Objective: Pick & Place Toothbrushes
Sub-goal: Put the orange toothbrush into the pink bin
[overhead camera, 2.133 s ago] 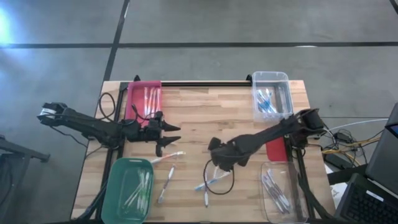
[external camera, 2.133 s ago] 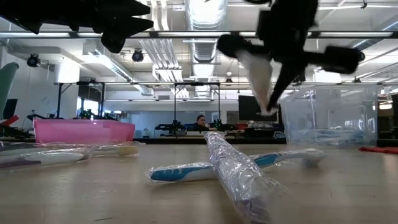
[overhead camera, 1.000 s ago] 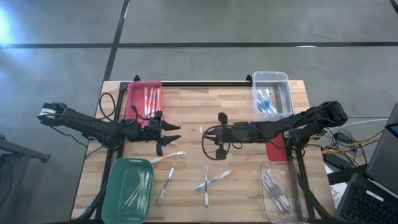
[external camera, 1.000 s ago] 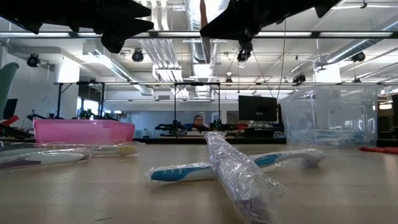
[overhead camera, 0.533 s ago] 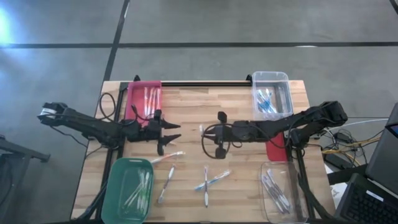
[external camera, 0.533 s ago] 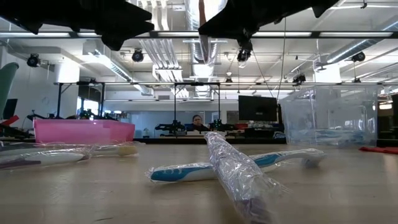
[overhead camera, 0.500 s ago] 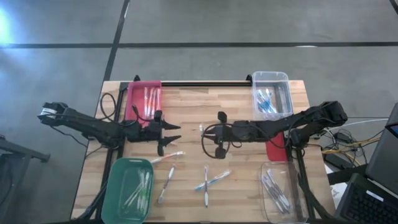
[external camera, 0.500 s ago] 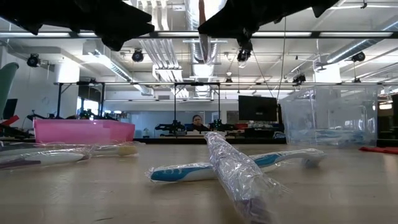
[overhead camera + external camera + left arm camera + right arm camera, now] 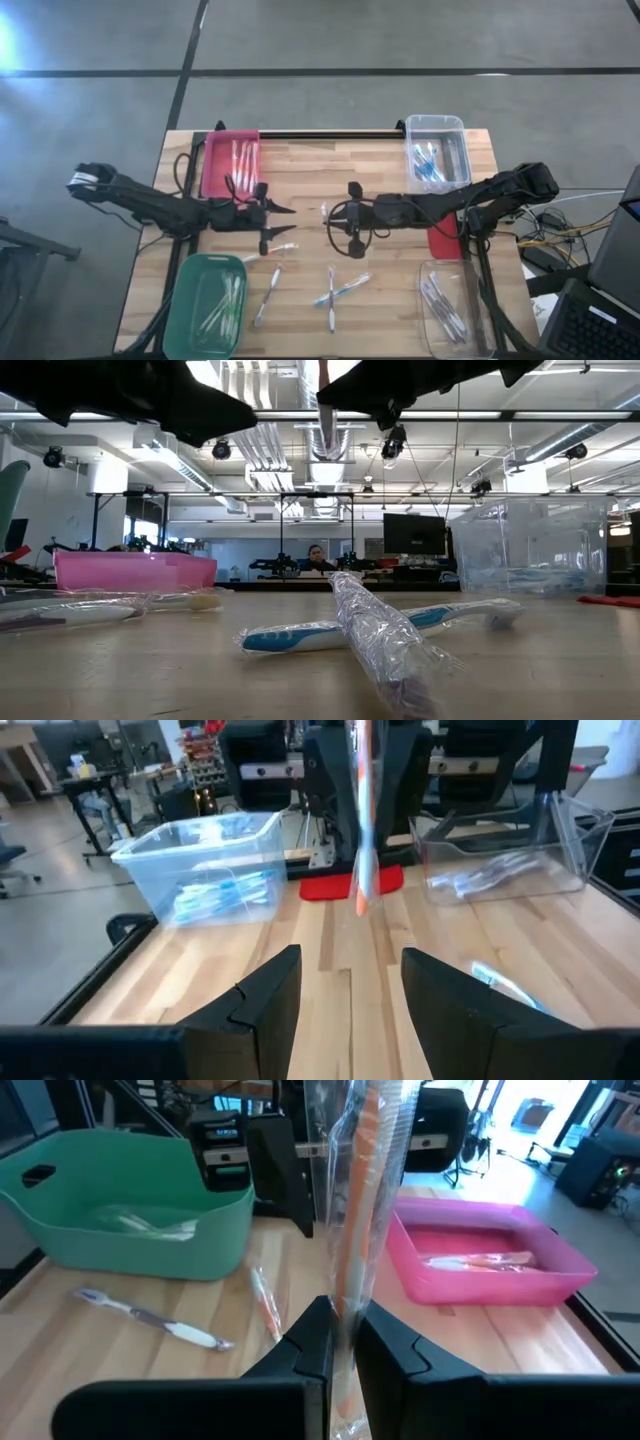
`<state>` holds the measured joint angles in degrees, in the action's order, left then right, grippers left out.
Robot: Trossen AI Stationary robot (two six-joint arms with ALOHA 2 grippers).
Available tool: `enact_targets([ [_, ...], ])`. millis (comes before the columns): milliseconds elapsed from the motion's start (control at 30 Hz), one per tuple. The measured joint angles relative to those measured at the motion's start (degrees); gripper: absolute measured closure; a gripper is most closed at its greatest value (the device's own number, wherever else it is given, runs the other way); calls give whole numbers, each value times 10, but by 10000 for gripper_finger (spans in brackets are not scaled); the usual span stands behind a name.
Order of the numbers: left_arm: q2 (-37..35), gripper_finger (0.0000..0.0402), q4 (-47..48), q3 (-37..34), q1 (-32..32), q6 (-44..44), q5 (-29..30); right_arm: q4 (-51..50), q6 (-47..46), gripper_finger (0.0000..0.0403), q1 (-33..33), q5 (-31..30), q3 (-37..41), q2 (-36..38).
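Right gripper (image 9: 340, 1342) clamps a wrapped orange toothbrush (image 9: 362, 1200) upright between its narrow jaws above mid-desk (image 9: 310, 180). Left gripper (image 9: 345, 990) faces it, jaws wide, empty.

The left gripper (image 9: 283, 222) has kept facing the right gripper (image 9: 327, 211) — its fingers still pointing that way. The right arm has risen and moved sideways.

No readable text, labels or brands anywhere.
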<state>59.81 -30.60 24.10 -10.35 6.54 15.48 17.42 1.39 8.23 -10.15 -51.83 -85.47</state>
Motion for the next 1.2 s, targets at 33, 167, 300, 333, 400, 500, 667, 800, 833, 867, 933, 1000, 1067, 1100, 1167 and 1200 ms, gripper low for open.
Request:
enact_targets([
  [33, 7, 223, -14, 0, 0, 5, -1, 0, 1, 379, 0, 0, 1, 0],
  [167, 45, 223, -99, 0, 0, 56, -13, -1, -2, 379, 0, 2, 5, 0],
  [300, 86, 223, -186, 0, 0, 78, -13, -4, -11, 379, 0, 2, 5, 0],
  [333, 97, 223, -204, 0, 0, 78, -13, -5, -12, 379, 0, 1, 5, 0],
  [400, 122, 223, -242, 0, 0, 75, -13, -5, -12, 379, 0, 1, 6, 0],
  [500, 156, 223, -280, 3, 0, 74, -20, -5, -12, 379, 0, 1, 6, 0],
  [667, 204, 223, -286, 49, 0, 64, -26, -5, 0, 379, 0, 1, 6, 0],
  [800, 245, 223, -273, 97, 0, 27, -26, -5, 3, 379, 0, 1, 6, 0],
  [833, 255, 223, -263, 110, 0, 25, -26, -4, 3, 379, 0, 1, 6, 0],
  [867, 264, 223, -252, 123, 0, 26, -26, -5, 3, 379, 0, 1, 6, 0],
  [933, 282, 223, -229, 147, 0, 32, -20, -14, 3, 379, 0, 0, 8, 0],
  [1000, 298, 223, -219, 170, 0, 42, -20, -17, 5, 379, 0, 0, 8, 0],
  [1067, 306, 223, -212, 185, 0, 52, -20, -19, 5, 379, 0, 1, 9, 0],
  [1100, 306, 223, -207, 191, 0, 59, -20, -17, 5, 379, 0, 1, 9, 0],
  [1167, 302, 223, -200, 195, 0, 70, -25, -10, 7, 379, 0, 1, 12, 0],
  [1200, 299, 223, -196, 195, 0, 71, -27, -9, 8, 379, 0, 2, 13, 0],
])
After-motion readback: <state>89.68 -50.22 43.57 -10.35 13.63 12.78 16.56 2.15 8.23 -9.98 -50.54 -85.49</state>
